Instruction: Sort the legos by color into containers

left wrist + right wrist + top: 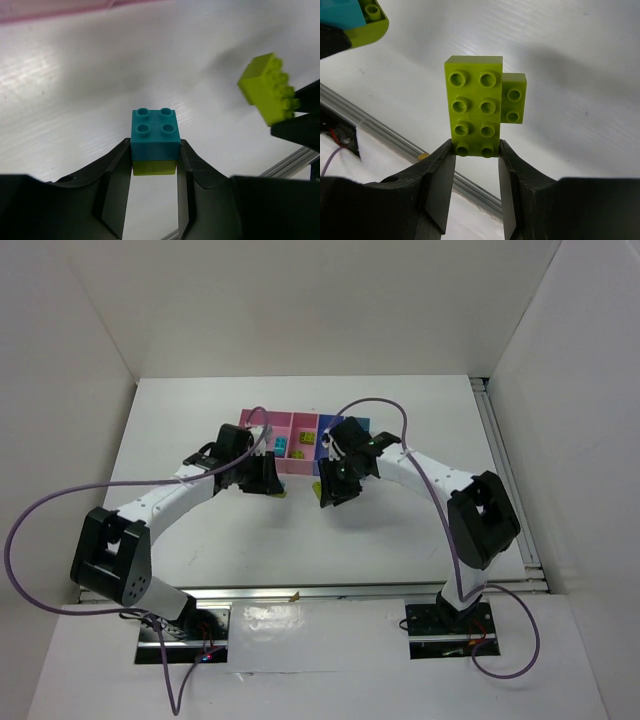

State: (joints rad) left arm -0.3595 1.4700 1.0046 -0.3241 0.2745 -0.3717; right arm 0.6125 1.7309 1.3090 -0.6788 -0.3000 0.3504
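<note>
While our left pincer (155, 152) clamps a teal brick (155, 131) stacked on a lime one (154, 168), our right pincer (475, 150) grips a lime block (474, 100). We see the tray (297, 422) at their twelve o'clock.

The middle of the table (190, 425), toward the far edge, is occupied by the containers (297, 467). Directly before them the left gripper (272, 483), clamped on a teal lego (155, 132), and the right gripper (327, 490), clamped on lime legos (473, 112), are held near each other, and only a narrow gap is left between. Bare surface is seen toward the left and right edges. The near edge is bounded by a metal rail (350, 589).
</note>
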